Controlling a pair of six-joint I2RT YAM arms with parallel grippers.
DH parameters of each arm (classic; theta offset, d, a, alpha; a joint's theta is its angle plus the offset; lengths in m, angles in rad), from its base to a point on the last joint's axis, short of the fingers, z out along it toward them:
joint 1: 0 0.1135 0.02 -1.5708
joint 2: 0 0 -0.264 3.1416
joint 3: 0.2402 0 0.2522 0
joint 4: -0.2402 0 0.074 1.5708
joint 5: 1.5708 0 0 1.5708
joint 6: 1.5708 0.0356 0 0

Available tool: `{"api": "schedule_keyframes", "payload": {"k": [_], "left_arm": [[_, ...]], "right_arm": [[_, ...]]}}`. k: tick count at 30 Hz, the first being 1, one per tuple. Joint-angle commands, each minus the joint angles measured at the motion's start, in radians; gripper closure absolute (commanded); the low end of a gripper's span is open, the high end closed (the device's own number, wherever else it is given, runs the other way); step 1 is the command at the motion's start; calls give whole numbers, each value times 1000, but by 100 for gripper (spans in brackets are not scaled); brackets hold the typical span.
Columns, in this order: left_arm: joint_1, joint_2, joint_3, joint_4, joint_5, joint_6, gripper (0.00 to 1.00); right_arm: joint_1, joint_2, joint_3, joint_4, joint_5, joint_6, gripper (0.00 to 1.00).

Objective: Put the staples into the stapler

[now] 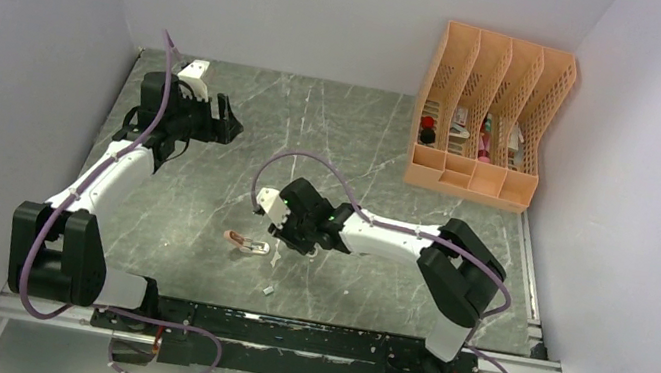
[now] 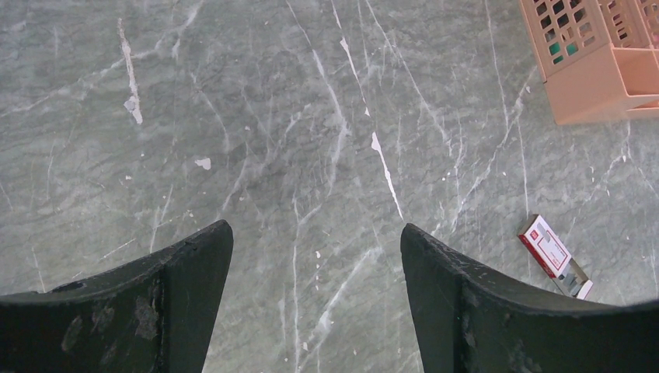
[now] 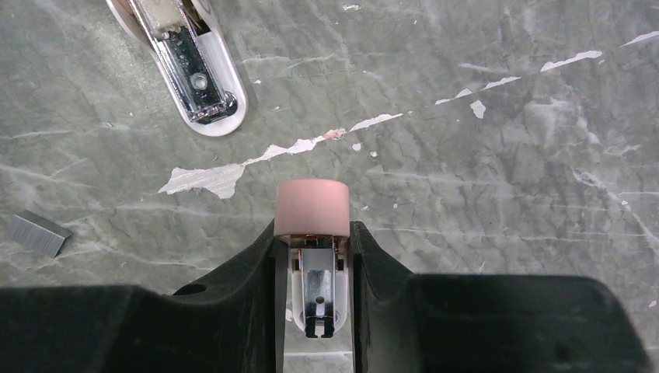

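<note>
Right wrist view showed the right gripper (image 3: 315, 233) clamped on a pink stapler (image 3: 312, 208). A second stapler (image 3: 190, 70) lay open on the table (image 3: 505, 155), with a staple strip (image 3: 39, 233) near it. The left gripper (image 2: 316, 227) hung spread and empty, and the staple box (image 2: 553, 255) lay far from it, its tray seemingly partly out.

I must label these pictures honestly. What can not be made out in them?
- Top view: organizer contents, too small behind its mesh.
- Right wrist view: held stapler, rear hidden between the fingers.
- Right wrist view: open stapler, cut off by the top edge.
- Left wrist view: box print, too small.
</note>
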Motion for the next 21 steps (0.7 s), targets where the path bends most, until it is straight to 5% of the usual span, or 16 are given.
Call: {"api": "schedule_keyframes", "payload": {"k": [1,15,21], "left_arm": [[7,7,20,6,32,-4,16],[7,1,23,1,24,-3,16],[7,-10,22,-1,16,0,16]], "right_arm": [[12,22,13,-21,-3,5,74],[17,-85,-1,33,11,0,38],[16,-318,-140,157,4,-103,37]]}}
